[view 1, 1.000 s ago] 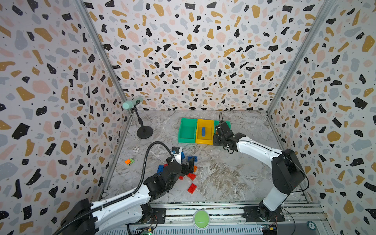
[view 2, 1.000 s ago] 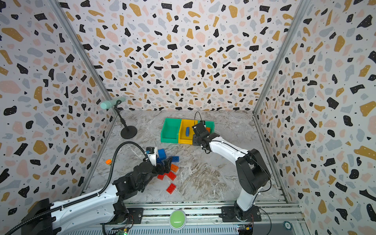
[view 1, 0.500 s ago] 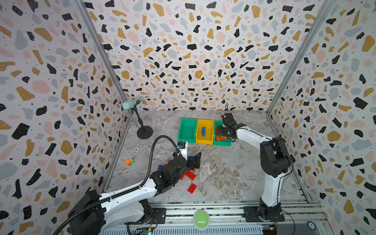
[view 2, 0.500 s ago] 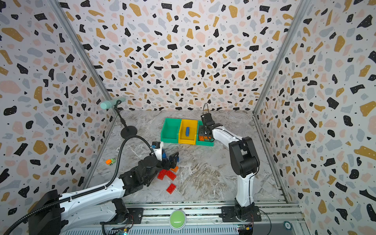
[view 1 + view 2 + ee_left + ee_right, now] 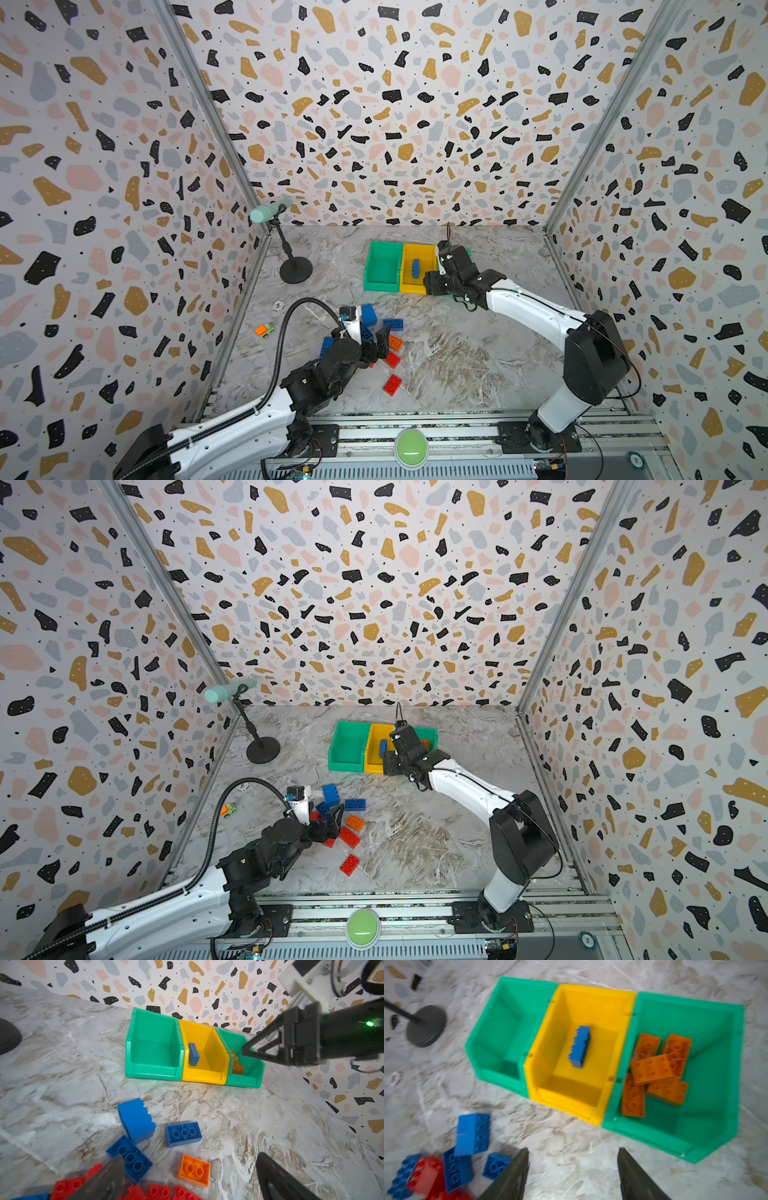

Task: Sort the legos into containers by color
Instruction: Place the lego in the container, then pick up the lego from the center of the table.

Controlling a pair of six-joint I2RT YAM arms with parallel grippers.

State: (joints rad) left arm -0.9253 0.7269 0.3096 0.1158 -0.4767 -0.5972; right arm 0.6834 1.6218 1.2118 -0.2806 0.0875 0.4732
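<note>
Orange legos (image 5: 652,1069) in green bin (image 5: 712,1105), ahead of right gripper (image 5: 573,1150), jaws parted, empty

left arm (image 5: 232,432): white shell, black joints, ribbed black hose (image 5: 309,300) | right claw (image 5: 572,1159): dark tapered fingers

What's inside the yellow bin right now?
One blue brick on its side in the yellow bin, nothing else. The right wrist view shows its whole floor; only under the brick is hidden.
</note>
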